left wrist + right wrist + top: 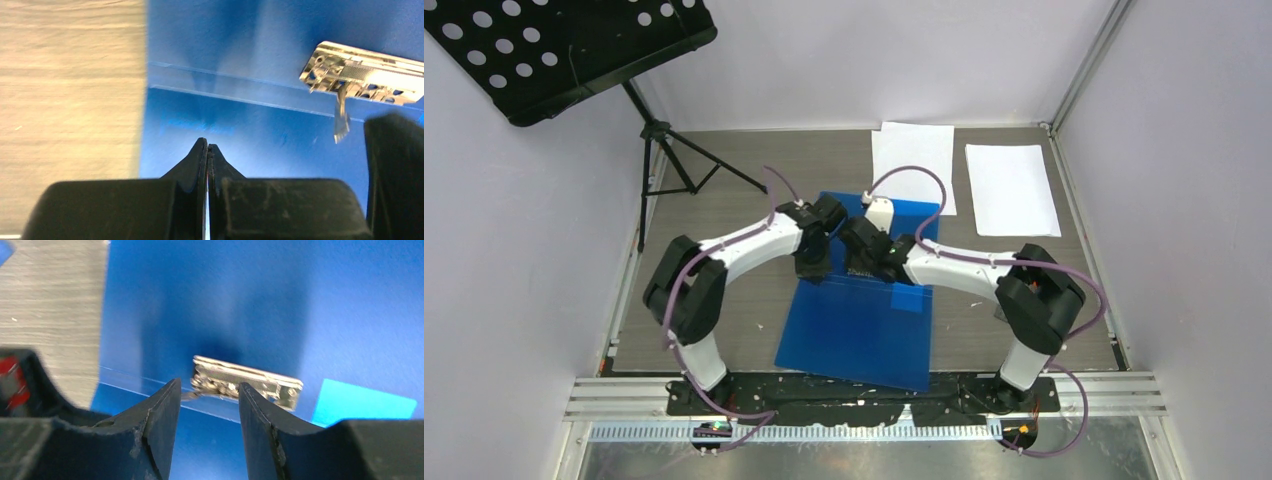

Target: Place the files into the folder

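Note:
The blue folder (864, 335) lies open on the table, its crease running across the middle. Its metal clip shows in the left wrist view (365, 75) and in the right wrist view (247, 381), with a small lever sticking out at its left end. My left gripper (812, 262) is shut and empty, low over the folder's left part (207, 147). My right gripper (861, 262) is open, its tips (209, 390) just in front of the clip's left end. Two white files lie at the back of the table: one (914, 160) partly under the folder's far edge, one (1011, 188) to its right.
A black music stand (554, 50) on a tripod (669, 170) stands at the back left. White walls close in the table on the left, back and right. A lighter blue rectangle (362, 402) shows on the folder right of the clip.

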Available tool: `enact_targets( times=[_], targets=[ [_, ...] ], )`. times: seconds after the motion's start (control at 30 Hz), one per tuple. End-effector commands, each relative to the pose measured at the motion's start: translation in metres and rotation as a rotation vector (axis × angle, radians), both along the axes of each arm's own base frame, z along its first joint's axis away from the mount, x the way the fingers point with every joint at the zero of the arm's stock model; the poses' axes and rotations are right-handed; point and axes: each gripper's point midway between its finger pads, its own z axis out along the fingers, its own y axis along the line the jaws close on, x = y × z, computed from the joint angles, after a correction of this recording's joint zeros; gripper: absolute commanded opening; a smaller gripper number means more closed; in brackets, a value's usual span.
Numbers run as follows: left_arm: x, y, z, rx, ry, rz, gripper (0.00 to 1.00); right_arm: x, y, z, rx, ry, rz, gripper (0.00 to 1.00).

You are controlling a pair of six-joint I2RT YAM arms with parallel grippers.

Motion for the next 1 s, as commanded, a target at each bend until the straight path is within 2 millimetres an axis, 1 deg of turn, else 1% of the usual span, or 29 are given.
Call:
enact_targets(
  times=[0.0,0.03,0.1,0.13,0.17,0.2,0.23,0.27,0.33,0.37,0.4,0.43,0.47,0.5,0.53,0.57,0.6,0.63,0.67,0.7,0.77,0.83,0.9,0.93,0.97],
  targets=[
    [0.001,0.046,0.039,0.06,-0.104,0.092,0.0,0.019,0.024,0.02,-0.022,-0.033,0.081,0.51],
    [0.0,0.055,0.043,0.066,-0.115,0.118,0.0,0.023,0.033,0.021,-0.01,-0.03,0.09,0.5],
    [-0.002,0.07,0.052,0.069,-0.138,0.166,0.0,0.023,0.051,0.017,0.031,0.002,0.124,0.49],
    [-0.004,0.076,0.056,0.062,-0.148,0.183,0.0,0.026,0.059,0.021,0.053,0.0,0.13,0.48],
    [-0.005,0.08,0.059,0.048,-0.155,0.196,0.0,0.023,0.066,0.01,0.058,0.029,0.138,0.48],
    [-0.007,0.081,0.061,0.032,-0.161,0.201,0.0,0.024,0.072,0.01,0.07,0.034,0.144,0.47],
    [-0.008,0.081,0.064,0.016,-0.169,0.199,0.0,0.021,0.077,0.001,0.072,0.054,0.146,0.47],
    [-0.01,0.078,0.066,-0.002,-0.168,0.193,0.0,0.022,0.081,-0.002,0.077,0.056,0.144,0.47],
    [-0.012,0.07,0.068,-0.049,-0.159,0.18,0.0,0.021,0.086,0.001,0.084,0.053,0.151,0.46],
    [-0.012,0.065,0.067,-0.072,-0.154,0.174,0.0,0.023,0.085,0.006,0.082,0.042,0.143,0.47],
    [-0.011,0.059,0.066,-0.094,-0.147,0.171,0.0,0.024,0.08,0.017,0.08,0.025,0.137,0.47],
    [-0.01,0.053,0.064,-0.112,-0.137,0.172,0.0,0.028,0.074,0.024,0.071,0.002,0.119,0.49],
    [-0.009,0.045,0.063,-0.132,-0.124,0.172,0.0,0.032,0.063,0.037,0.072,-0.02,0.104,0.5],
    [-0.008,0.038,0.062,-0.147,-0.108,0.173,0.0,0.035,0.055,0.042,0.065,-0.035,0.087,0.52],
    [-0.008,0.032,0.061,-0.153,-0.095,0.182,0.0,0.041,0.041,0.049,0.061,-0.045,0.071,0.53],
    [-0.008,0.024,0.06,-0.16,-0.084,0.194,0.0,0.042,0.034,0.048,0.057,-0.04,0.07,0.55],
    [-0.007,0.015,0.059,-0.179,-0.079,0.201,0.0,0.046,0.023,0.048,0.048,-0.037,0.066,0.55],
    [-0.007,0.006,0.058,-0.196,-0.075,0.209,0.0,0.049,0.021,0.049,0.056,-0.044,0.073,0.57],
    [-0.008,-0.003,0.055,-0.202,-0.065,0.222,0.0,0.049,0.014,0.043,0.044,-0.031,0.085,0.59],
    [-0.009,-0.012,0.054,-0.205,-0.062,0.223,0.0,0.051,0.012,0.041,0.045,-0.031,0.088,0.6],
    [-0.006,-0.024,0.044,-0.186,-0.036,0.254,0.0,0.051,0.003,0.026,0.025,-0.008,0.099,0.61],
    [0.001,-0.036,0.038,-0.189,-0.021,0.268,0.0,0.049,0.002,0.014,0.015,0.02,0.115,0.61],
    [0.009,-0.042,0.031,-0.178,-0.016,0.28,0.0,0.044,0.001,0.001,0.019,0.045,0.13,0.61],
    [0.01,-0.04,0.024,-0.148,-0.004,0.29,0.0,0.041,0.004,-0.002,0.032,0.056,0.14,0.61],
    [0.017,-0.039,0.024,-0.122,-0.017,0.294,0.0,0.038,0.004,-0.009,0.038,0.07,0.139,0.61]
  ],
)
